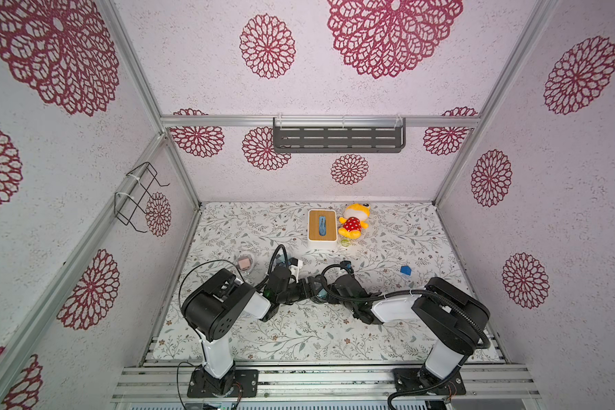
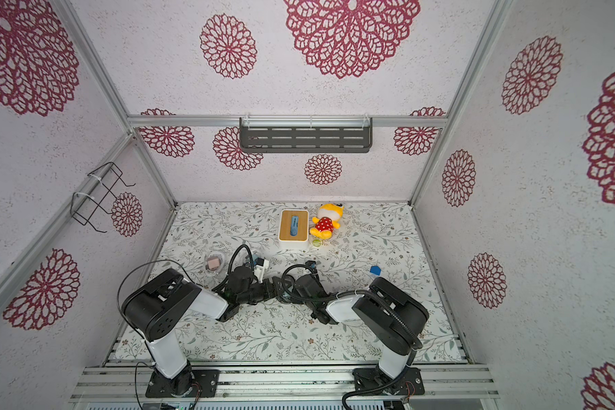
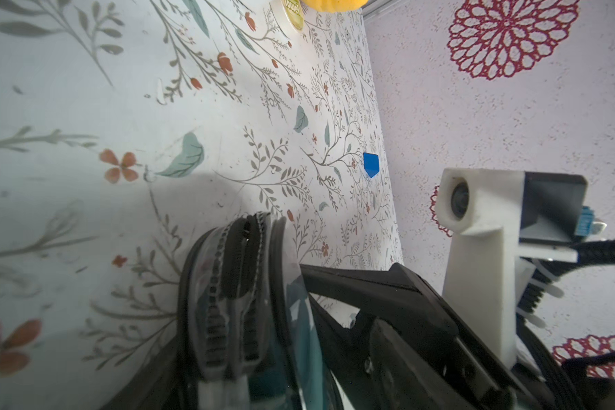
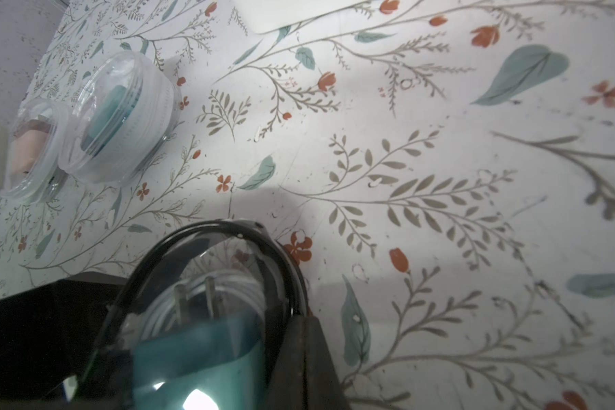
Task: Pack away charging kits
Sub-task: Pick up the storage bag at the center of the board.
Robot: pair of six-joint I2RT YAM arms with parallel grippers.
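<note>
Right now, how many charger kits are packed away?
Two look done: the pink tub and teal tub sit lidded nearby. The third tub, teal plug and cable inside, sits in the left gripper, the right gripper shut at it. Closing it seems left.

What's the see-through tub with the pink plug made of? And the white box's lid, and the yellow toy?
The tub looks like clear glossy plastic: the pink plug shows through it. The box lid looks like matte pale wood, maybe bamboo, by its tan colour. The yellow toy seems soft plush fabric, rounded and fuzzy.
</note>
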